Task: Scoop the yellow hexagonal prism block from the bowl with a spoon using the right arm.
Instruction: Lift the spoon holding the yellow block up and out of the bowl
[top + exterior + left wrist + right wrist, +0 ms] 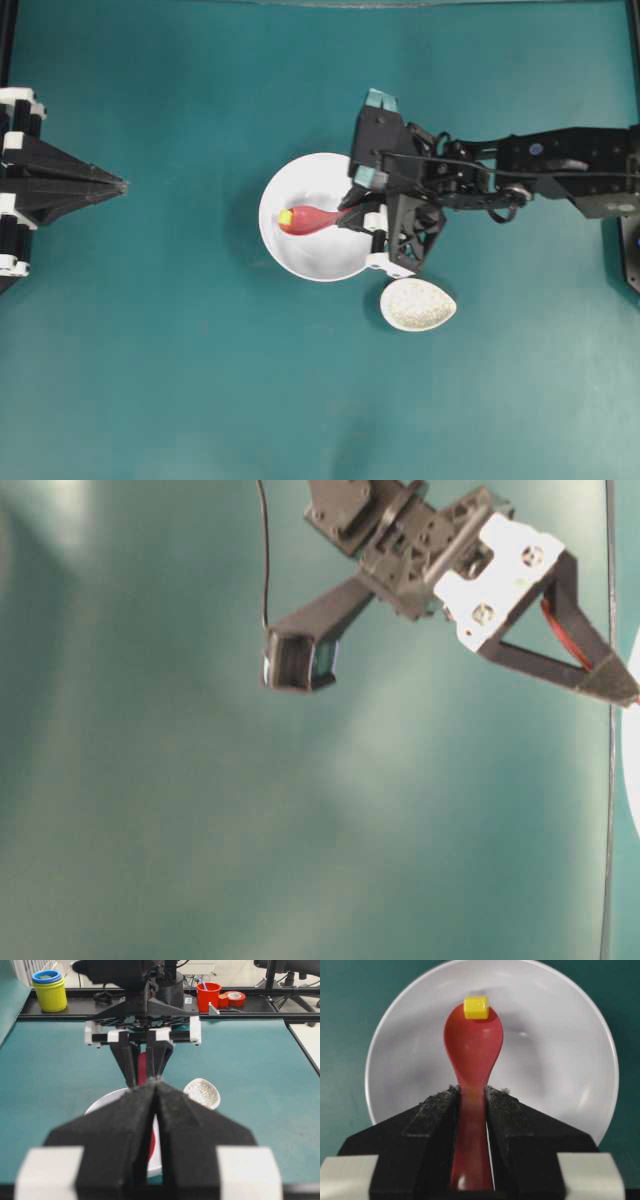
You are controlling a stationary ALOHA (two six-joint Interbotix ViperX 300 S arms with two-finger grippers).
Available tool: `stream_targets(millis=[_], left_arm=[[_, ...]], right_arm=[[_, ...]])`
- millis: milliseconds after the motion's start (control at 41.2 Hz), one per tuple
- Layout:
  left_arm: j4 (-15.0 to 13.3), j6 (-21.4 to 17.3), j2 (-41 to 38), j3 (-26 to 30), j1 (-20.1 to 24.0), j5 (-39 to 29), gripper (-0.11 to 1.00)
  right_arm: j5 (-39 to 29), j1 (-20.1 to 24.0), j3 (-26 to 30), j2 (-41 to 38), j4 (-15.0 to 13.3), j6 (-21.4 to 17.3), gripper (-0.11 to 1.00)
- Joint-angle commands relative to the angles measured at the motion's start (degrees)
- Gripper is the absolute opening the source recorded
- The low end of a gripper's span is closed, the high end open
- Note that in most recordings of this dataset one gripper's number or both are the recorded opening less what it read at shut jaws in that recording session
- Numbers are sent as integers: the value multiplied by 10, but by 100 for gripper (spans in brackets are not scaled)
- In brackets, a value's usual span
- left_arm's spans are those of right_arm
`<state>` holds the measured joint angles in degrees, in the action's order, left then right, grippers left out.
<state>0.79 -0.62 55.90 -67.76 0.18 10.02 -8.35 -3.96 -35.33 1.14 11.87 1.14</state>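
The white bowl (320,255) sits at the table's middle. My right gripper (350,215) is shut on the handle of the pink-red spoon (308,220) and holds its scoop inside the bowl. The tiny yellow block (286,216) is at the scoop's far tip. In the right wrist view the block (476,1007) overlaps the front rim of the spoon (474,1045) inside the bowl (555,1060); I cannot tell whether it rests on the rim or just beyond. The gripper (471,1091) clamps the handle. My left gripper (122,184) is shut and empty at the far left, pointing at the bowl (102,1101).
A small speckled teardrop dish (418,304) lies just beside the bowl, under the right arm's wrist. In the left wrist view, stacked yellow and blue cups (49,990), a red cup (208,994) and a tape roll (235,998) stand on the rail beyond the table.
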Motion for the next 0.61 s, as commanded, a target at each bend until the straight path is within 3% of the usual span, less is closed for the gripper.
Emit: stream_targets(millis=[0,364,582], left_arm=[[2,-1,-3,11,1,4,-1],[2,0,-3,11,1,4,-1],[2,0,-8,11,1,7,-1]], right_arm=[[31,4,-8,28,0,2,23],[171,4,-96,102,-1,5,23],[196,4,-136,156,-1,16,23]])
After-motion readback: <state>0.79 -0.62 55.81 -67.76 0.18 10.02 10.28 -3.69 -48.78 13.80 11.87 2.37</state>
